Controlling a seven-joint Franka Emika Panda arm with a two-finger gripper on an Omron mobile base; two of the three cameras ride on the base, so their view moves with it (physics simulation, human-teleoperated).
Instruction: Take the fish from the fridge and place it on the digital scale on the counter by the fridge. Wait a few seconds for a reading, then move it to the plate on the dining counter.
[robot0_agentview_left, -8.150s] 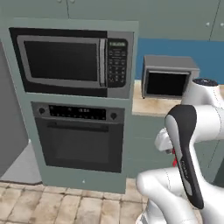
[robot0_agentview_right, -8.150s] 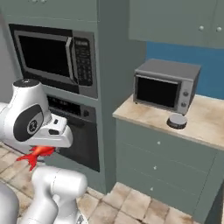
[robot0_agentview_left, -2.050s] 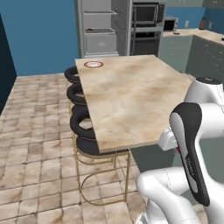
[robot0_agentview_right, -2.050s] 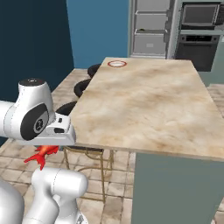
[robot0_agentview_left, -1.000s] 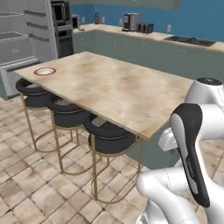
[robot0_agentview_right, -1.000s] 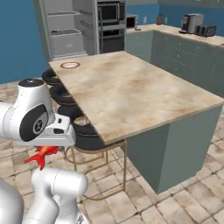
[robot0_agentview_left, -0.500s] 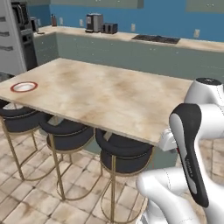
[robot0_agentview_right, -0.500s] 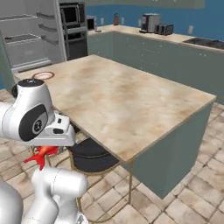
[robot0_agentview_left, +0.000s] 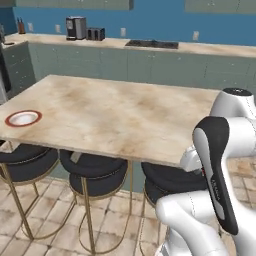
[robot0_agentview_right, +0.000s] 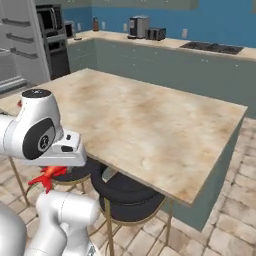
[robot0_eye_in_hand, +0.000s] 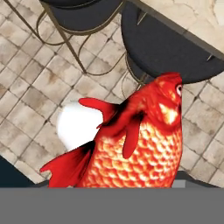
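Note:
The orange-red fish (robot0_eye_in_hand: 140, 144) hangs in my gripper (robot0_agentview_right: 52, 169), which is shut on it; the fingertips are hidden behind its body. In the right base view its red tail (robot0_agentview_right: 45, 178) pokes out under the hand, low beside the dining counter (robot0_agentview_right: 150, 125) and above the floor. The white plate (robot0_agentview_left: 23, 118) with a red-brown rim lies near the left end of the dining counter (robot0_agentview_left: 120, 115), far from the gripper. The fridge (robot0_agentview_right: 15, 60) stands at the far left with its shelves showing. The digital scale shows small on the far counter at the left, by the toaster oven.
Black round stools (robot0_agentview_left: 100, 175) on brass legs are tucked under the slab's near edge, and one stool (robot0_eye_in_hand: 175, 52) lies just beyond the fish. A back counter (robot0_agentview_left: 150, 50) carries a coffee machine (robot0_agentview_left: 75, 27), a toaster (robot0_agentview_left: 95, 34) and a cooktop (robot0_agentview_left: 152, 44). Tiled floor surrounds the island.
The whole scene has swung as the base drove round the island; its long side now lies across in front. The fish stays in the shut gripper and the arm's pose is unchanged.

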